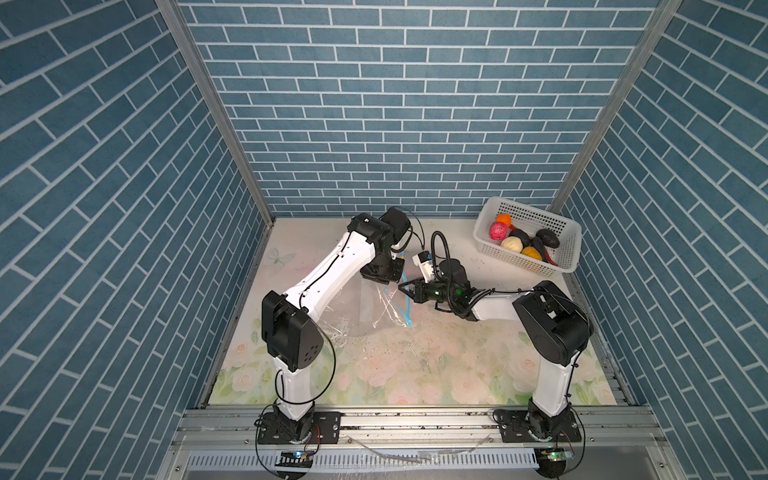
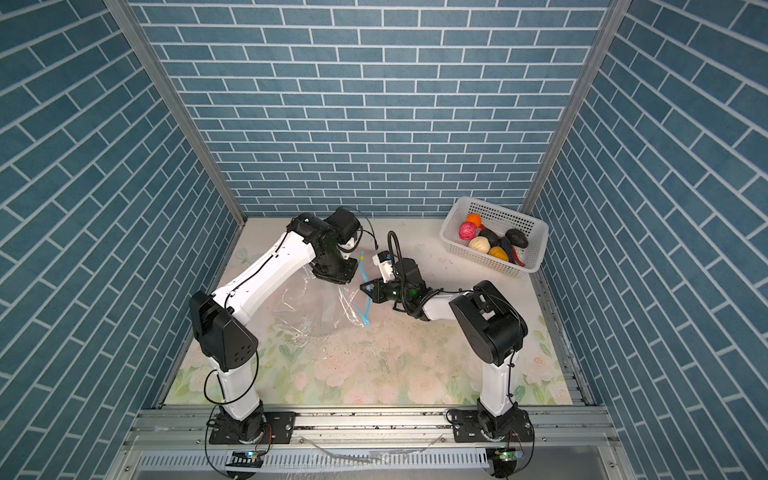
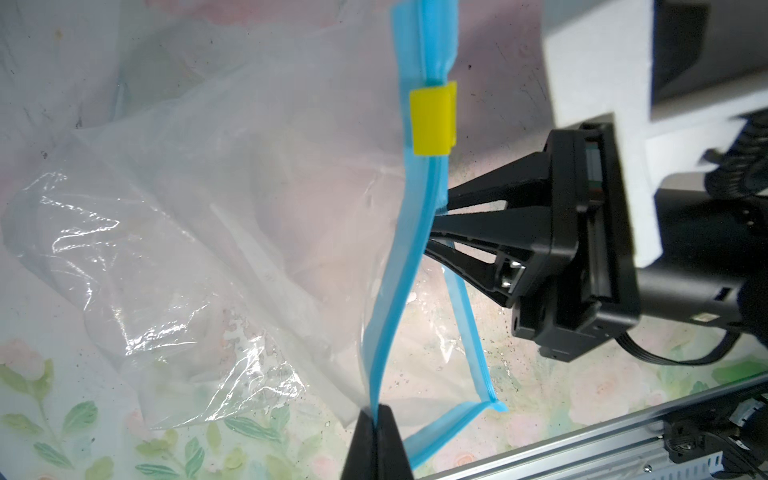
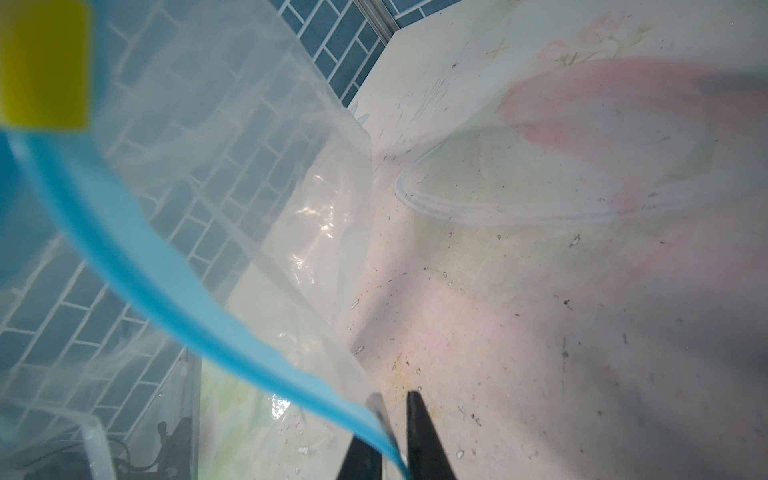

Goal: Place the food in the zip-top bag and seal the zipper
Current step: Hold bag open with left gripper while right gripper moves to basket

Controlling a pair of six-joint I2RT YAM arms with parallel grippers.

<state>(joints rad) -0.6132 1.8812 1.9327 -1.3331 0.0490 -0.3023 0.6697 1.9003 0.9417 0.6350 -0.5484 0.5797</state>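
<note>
While the left hand [image 3: 376,419] (pointing down) pinches the zipper [image 3: 409,249], the right hand [image 3: 438,214] grips it sideways

Left arm [image 1: 328,274] bent at the elbow and reached forward, left gripper [image 3: 376,419] jaws pinched together, right arm [image 1: 494,307] folded inward, right gripper [image 1: 400,286] held level, jaws nearly closed.

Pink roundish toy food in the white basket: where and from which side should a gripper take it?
Probably across its round middle, straight down from above: the pink roundish toy food sits inside the white perforated basket, whose walls block the sides, and an orange piece and a cream piece crowd it.
</note>
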